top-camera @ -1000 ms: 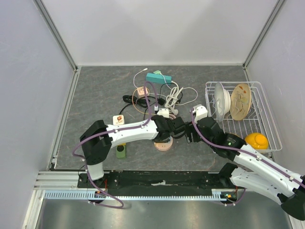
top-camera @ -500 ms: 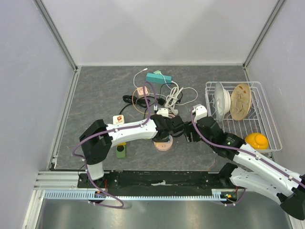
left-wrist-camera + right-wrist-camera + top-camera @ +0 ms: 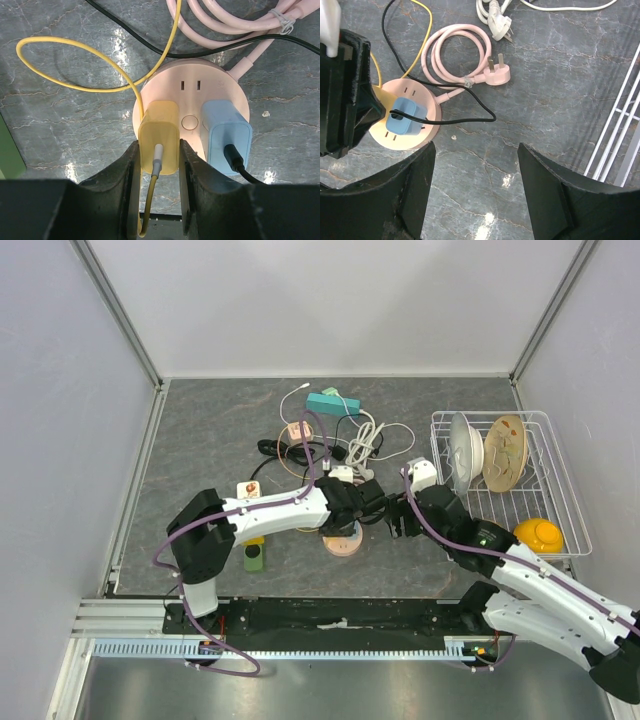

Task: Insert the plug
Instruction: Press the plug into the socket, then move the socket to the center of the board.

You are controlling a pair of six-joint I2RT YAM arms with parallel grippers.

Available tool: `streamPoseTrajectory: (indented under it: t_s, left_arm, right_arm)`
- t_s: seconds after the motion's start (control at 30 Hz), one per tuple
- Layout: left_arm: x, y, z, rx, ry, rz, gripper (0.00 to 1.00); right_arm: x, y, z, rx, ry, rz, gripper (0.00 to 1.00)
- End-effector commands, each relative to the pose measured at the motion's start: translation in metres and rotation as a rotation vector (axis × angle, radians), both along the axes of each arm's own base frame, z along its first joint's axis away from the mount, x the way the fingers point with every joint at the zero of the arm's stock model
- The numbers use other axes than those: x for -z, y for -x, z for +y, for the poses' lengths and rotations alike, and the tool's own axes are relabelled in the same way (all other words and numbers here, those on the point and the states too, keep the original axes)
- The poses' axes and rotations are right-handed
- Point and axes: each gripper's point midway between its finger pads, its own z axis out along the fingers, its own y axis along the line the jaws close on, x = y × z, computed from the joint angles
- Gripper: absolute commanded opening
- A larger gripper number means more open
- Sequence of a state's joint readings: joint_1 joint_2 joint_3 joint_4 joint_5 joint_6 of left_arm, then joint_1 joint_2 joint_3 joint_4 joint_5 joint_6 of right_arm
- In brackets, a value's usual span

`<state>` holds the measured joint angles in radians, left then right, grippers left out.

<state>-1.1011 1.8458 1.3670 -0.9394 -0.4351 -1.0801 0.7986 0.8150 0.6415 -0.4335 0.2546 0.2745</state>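
A round pink power socket (image 3: 190, 95) lies on the grey table, also seen in the top view (image 3: 343, 542) and the right wrist view (image 3: 405, 135). A yellow plug (image 3: 159, 135) with a yellow cable sits on its near left part, next to a blue plug (image 3: 227, 135) with a black cable. My left gripper (image 3: 158, 165) is shut on the yellow plug, one finger on each side. My right gripper (image 3: 476, 170) is open and empty, hovering over bare table just right of the socket. In the top view the two grippers nearly meet, left (image 3: 345, 525) and right (image 3: 397, 520).
The socket's pink cable (image 3: 460, 55) lies coiled behind it with its plug (image 3: 497, 75) loose. White cables (image 3: 365, 440), a teal power strip (image 3: 332, 403) and black cable lie further back. A wire dish rack (image 3: 555, 530) with plates and a yellow bowl (image 3: 540, 535) stands at right. A green block (image 3: 254, 558) lies at left.
Both grippers have hardly moved. The left gripper stays on the yellow plug at the socket.
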Motion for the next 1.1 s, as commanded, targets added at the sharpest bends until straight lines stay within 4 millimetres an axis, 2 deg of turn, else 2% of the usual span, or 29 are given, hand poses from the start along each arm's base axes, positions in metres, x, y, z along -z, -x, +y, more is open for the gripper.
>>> streamPoseTrajectory:
  t_s: [0.0,0.07,0.1,0.17,0.2,0.23,0.27,0.4,0.57,0.67,0.73,0.77,0.83,0.87,1.0,1.07]
  left_arm:
    - [0.034,0.012,0.027,-0.015,-0.116,0.113,0.34]
    - [0.014,0.0,0.026,-0.022,-0.083,0.071,0.43]
    - [0.009,-0.005,0.027,-0.014,-0.082,0.055,0.51]
    - [-0.004,-0.014,0.032,-0.019,-0.067,0.037,0.62]
    - [-0.009,-0.017,0.033,-0.019,-0.06,0.024,0.74]
    - [-0.015,-0.02,0.034,-0.021,-0.05,0.013,0.79]
    - [-0.02,-0.021,0.034,-0.013,-0.043,0.001,0.8]
    - [-0.063,-0.03,0.031,-0.004,0.05,-0.084,0.84]
    - [-0.1,-0.039,0.044,-0.019,0.117,-0.161,0.85]
    - [-0.124,-0.049,0.067,-0.057,0.139,-0.245,0.86]
    - [-0.132,-0.055,0.082,-0.089,0.143,-0.293,0.87]
    - [-0.149,-0.055,0.091,-0.099,0.177,-0.343,0.88]
    - [-0.158,-0.059,0.108,-0.133,0.178,-0.405,0.9]
    - [-0.172,-0.058,0.117,-0.141,0.202,-0.45,0.91]
    - [-0.188,-0.054,0.147,-0.179,0.198,-0.562,0.94]
    - [-0.193,-0.052,0.155,-0.192,0.212,-0.597,0.94]
  right_arm:
    - [-0.026,0.012,0.037,-0.171,-0.114,-0.031,0.75]
    - [-0.03,0.012,0.038,-0.169,-0.122,-0.034,0.76]
    - [-0.031,0.012,0.038,-0.166,-0.127,-0.037,0.76]
    - [-0.033,0.011,0.037,-0.158,-0.132,-0.042,0.76]
    - [-0.034,0.011,0.037,-0.155,-0.134,-0.042,0.76]
    - [-0.035,0.01,0.037,-0.15,-0.138,-0.042,0.76]
    - [-0.035,0.01,0.036,-0.145,-0.142,-0.043,0.76]
    - [-0.031,0.011,0.036,-0.132,-0.151,-0.028,0.76]
    - [-0.008,0.023,0.049,-0.223,-0.149,0.045,0.74]
    - [0.008,0.032,0.057,-0.275,-0.161,0.089,0.73]
    - [0.019,0.034,0.059,-0.283,-0.164,0.103,0.72]
    - [0.026,0.035,0.06,-0.288,-0.158,0.121,0.71]
    - [0.037,0.034,0.062,-0.289,-0.153,0.131,0.71]
    - [0.047,0.036,0.063,-0.299,-0.141,0.159,0.7]
    - [0.069,0.038,0.072,-0.327,-0.117,0.202,0.69]
    - [0.081,0.036,0.077,-0.335,-0.098,0.217,0.68]
